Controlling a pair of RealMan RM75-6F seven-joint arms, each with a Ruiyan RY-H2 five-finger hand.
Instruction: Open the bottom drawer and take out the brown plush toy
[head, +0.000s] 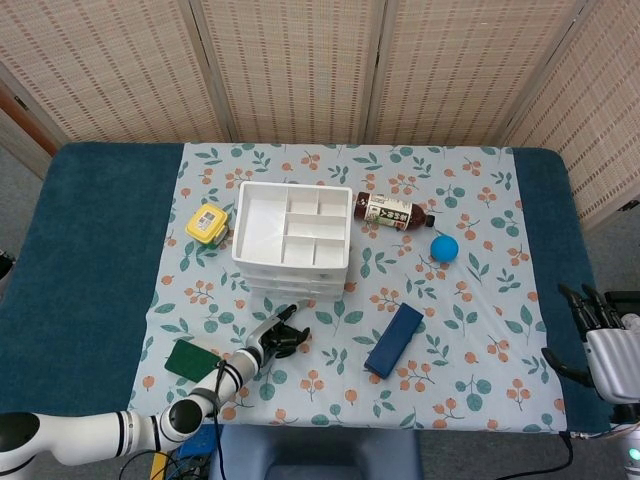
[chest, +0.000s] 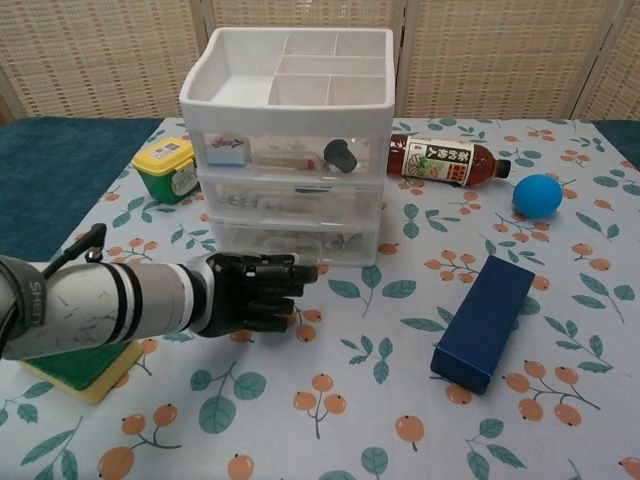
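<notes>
One green-and-yellow sponge (chest: 75, 358) at far left, partly under the left forearm. One yellow-lidded tub (chest: 166, 168) at 10 o'clock from the drawer unit (chest: 290, 150). One unit, three clear drawers under a white divided tray; bottom drawer (chest: 295, 243) shut.

Left hand (chest: 255, 293) sits low in front of the bottom drawer, fingers reaching out, holding nothing, fingertips just short of the drawer face. Whether they touch it: cannot tell.

Brown plush toy: not identifiable. Bottom drawer contents show only as a pale jumble through the plastic. Presumably the toy is inside.

Handling, as judgement: drawer is light, smooth plastic, and the whole unit may slide if pulled hard. Hook the front lip at centre, draw straight toward 6 o'clock. Plush should be soft, light, compressible, not fragile; take it round the body with a full grasp, not by a limb.

One tea bottle (chest: 442, 161) lying on its side at 3 o'clock from the unit. One dark blue box (chest: 484, 321) at 5 o'clock. One blue ball (chest: 538, 195) beyond the bottle cap.

Right hand (head: 603, 338) at the far right table edge, head view only, fingers spread, empty, well apart from everything.
</notes>
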